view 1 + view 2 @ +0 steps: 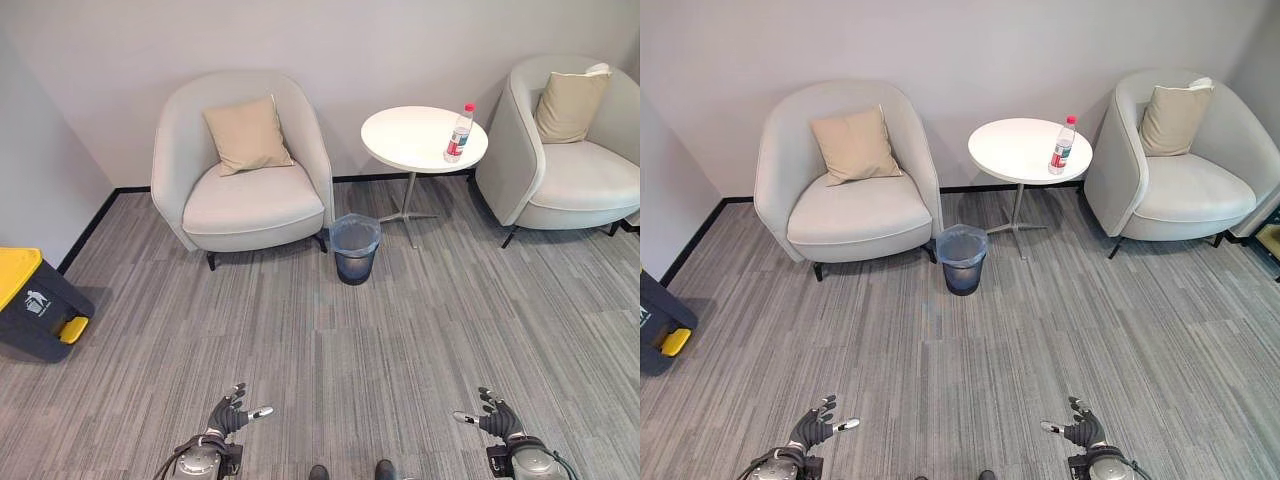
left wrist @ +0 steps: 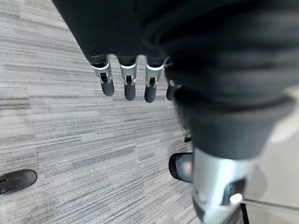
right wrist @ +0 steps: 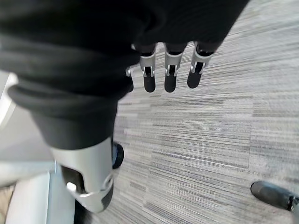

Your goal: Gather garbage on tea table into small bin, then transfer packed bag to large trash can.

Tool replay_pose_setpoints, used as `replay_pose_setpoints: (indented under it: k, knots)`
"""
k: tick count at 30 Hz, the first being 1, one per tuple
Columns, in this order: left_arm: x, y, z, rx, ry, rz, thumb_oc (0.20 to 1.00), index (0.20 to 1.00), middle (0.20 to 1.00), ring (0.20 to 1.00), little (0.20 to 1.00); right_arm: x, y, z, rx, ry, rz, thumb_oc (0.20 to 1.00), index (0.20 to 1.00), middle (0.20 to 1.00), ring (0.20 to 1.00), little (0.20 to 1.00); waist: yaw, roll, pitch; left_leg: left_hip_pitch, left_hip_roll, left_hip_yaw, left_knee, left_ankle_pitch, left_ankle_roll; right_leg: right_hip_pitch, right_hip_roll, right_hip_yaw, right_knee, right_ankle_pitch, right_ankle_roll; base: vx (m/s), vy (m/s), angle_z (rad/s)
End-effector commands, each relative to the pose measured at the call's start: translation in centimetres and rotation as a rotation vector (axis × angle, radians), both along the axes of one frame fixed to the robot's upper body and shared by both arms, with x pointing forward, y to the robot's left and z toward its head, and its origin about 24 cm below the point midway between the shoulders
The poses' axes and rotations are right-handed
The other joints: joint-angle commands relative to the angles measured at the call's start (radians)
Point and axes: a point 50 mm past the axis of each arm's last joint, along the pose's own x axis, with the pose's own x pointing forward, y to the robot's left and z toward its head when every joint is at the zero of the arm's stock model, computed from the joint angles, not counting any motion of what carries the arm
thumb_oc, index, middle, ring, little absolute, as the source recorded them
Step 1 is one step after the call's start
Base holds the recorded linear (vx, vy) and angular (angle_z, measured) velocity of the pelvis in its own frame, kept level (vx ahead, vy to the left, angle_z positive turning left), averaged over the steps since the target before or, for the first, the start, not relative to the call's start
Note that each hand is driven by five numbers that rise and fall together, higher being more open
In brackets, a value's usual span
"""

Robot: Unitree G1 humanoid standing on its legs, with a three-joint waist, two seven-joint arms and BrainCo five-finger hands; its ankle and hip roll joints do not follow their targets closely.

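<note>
Fingers on both sides are spread wide open, holding nothing: my left hand (image 1: 228, 412) and my right hand (image 1: 497, 415) hover low over the grey carpet (image 1: 400, 330), well apart from everything the task concerns.

As I judge it, nothing of the job is done yet. One plastic water bottle (image 1: 459, 133) with a red cap stands upright near the right edge of the round white tea table (image 1: 405, 140); it is the only piece of garbage I can make out on that surface, though something small and flat could escape me from this far back. One small bin (image 1: 355, 248), lined with a clear bag, sits on the floor just beside the table's pedestal, between it and the left armchair (image 1: 240, 170). The bin looks empty or nearly so, but I cannot see to its bottom. One large trash can (image 1: 35, 300), dark with a yellow lid, stands against the wall at my far left.

What is left, then, is all of it: walk up, take the bottle, drop it into the small bin, lift the bag out, carry it across to the large can.

By count: two armchairs, the second armchair (image 1: 570, 150) at the right; two beige cushions, one cushion (image 1: 247, 135) on the left seat and another cushion (image 1: 570, 105) on the right; one table, one bottle, one small bin, one large can.
</note>
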Motion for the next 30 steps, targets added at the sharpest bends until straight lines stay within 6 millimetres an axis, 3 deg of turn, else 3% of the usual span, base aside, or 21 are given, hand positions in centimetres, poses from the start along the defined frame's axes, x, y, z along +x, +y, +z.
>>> replay_pose_setpoints:
  k: [1, 18, 25, 30]
  knots:
    - [1.8, 0.8, 1.1, -0.009, -0.087, 0.055, 1.0, 1.0, 1.0, 1.0, 1.0, 1.9, -0.2, 1.0, 0.01, -0.091, -0.033, 1.0, 1.0, 1.0, 1.0, 1.0, -0.016, -0.027, -0.019, 0.032, 0.019, 0.007, 0.014, -0.105, -0.049, 0.042, -0.059, -0.015, 0.013, -0.137, 0.086, 0.0, 0.0, 0.0]
    - [2.4, 1.0, 1.6, -0.018, -0.12, 0.085, 1.0, 1.0, 1.0, 1.0, 1.0, 2.2, -0.1, 0.7, 0.079, -0.094, -0.145, 1.0, 1.0, 1.0, 1.0, 1.0, -0.011, -0.036, 0.009, -0.051, -0.007, 0.018, 0.111, -0.147, -0.021, -0.026, -0.086, 0.007, 0.072, -0.134, 0.103, 0.0, 0.037, -0.05]
    - [2.5, 2.0, 2.2, -0.002, -0.152, 0.122, 1.0, 1.0, 1.0, 1.0, 1.0, 3.1, -0.4, 1.2, 0.099, -0.135, -0.194, 1.0, 1.0, 1.0, 1.0, 1.0, 0.001, -0.035, 0.039, -0.115, -0.039, 0.009, 0.188, -0.187, 0.009, -0.136, -0.102, 0.049, 0.202, -0.137, 0.129, 0.0, 0.107, -0.17]
    - [2.5, 2.5, 2.3, 0.008, -0.153, 0.132, 1.0, 1.0, 1.0, 1.0, 1.0, 3.5, -0.4, 1.4, 0.095, -0.142, -0.186, 1.0, 1.0, 1.0, 1.0, 1.0, 0.002, -0.023, 0.059, -0.096, -0.034, 0.021, 0.193, -0.207, 0.021, -0.209, -0.104, 0.034, 0.329, -0.14, 0.141, 0.05, 0.066, -0.18]
